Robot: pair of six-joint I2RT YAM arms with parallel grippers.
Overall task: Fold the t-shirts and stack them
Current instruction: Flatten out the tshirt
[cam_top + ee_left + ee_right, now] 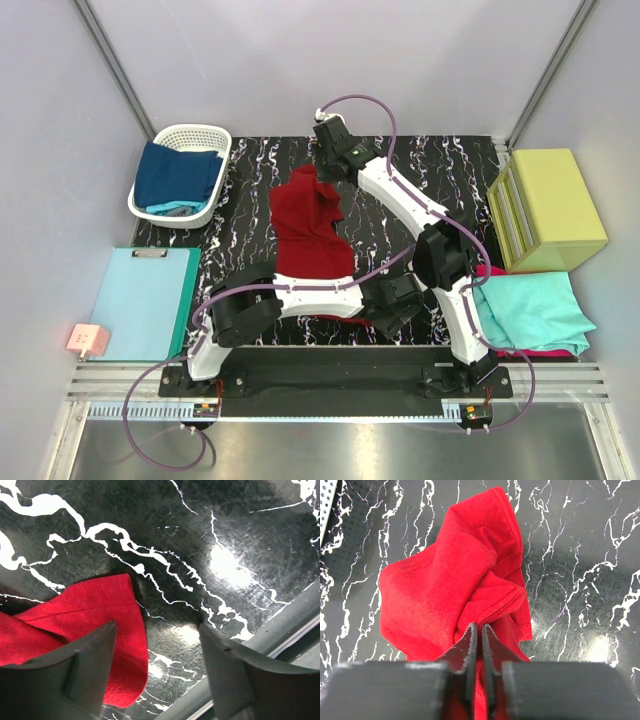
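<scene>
We see bare mat [250, 225] either side of the red shirt [310, 235]; basket [192, 133] blocks far left, box [555, 205] far right.

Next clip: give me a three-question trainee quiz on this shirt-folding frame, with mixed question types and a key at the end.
1. True or false: the left gripper is shut on the dark red t-shirt.
2. Where does the navy t-shirt lie? A) in the white basket B) under the left gripper C) on the dark red t-shirt
3. Fill in: the right gripper is pinched shut on the ___ t-shirt.
Key: 1 false, its jaws stand open; 2 A; 3 dark red.
</scene>
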